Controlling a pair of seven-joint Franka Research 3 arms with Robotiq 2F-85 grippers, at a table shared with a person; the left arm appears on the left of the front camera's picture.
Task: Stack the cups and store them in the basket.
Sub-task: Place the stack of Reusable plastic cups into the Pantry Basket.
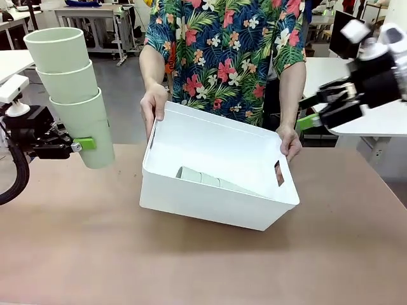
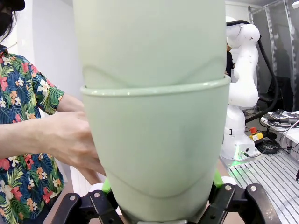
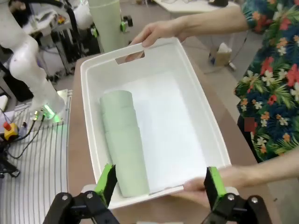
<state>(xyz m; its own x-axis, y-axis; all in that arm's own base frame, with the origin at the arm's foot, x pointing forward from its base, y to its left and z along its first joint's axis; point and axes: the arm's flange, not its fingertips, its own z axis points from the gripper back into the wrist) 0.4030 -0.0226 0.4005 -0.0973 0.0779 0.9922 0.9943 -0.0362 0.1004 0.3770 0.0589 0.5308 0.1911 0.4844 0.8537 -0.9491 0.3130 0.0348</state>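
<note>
My left gripper (image 1: 84,145) is shut on the lowest cup of a stack of three mint-green cups (image 1: 71,95), held upright and slightly tilted above the table's left side. In the left wrist view that stack (image 2: 154,140) stands between my fingers (image 2: 159,198). The white basket (image 1: 210,210) is held up over mid-table, tipped toward me. A person holds its two short ends with both hands (image 1: 154,105). A second stack of cups (image 1: 206,179) lies on its side inside the basket (image 3: 91,84), seen from above as a pale stack (image 3: 122,140). My right gripper (image 1: 315,108) hangs open above the basket's right end, its fingers (image 3: 159,184) holding nothing.
The brown table (image 1: 76,254) has free room in front of and left of the basket. The person stands at the far edge behind it. The other arm's white base (image 2: 240,93) shows beyond the held stack.
</note>
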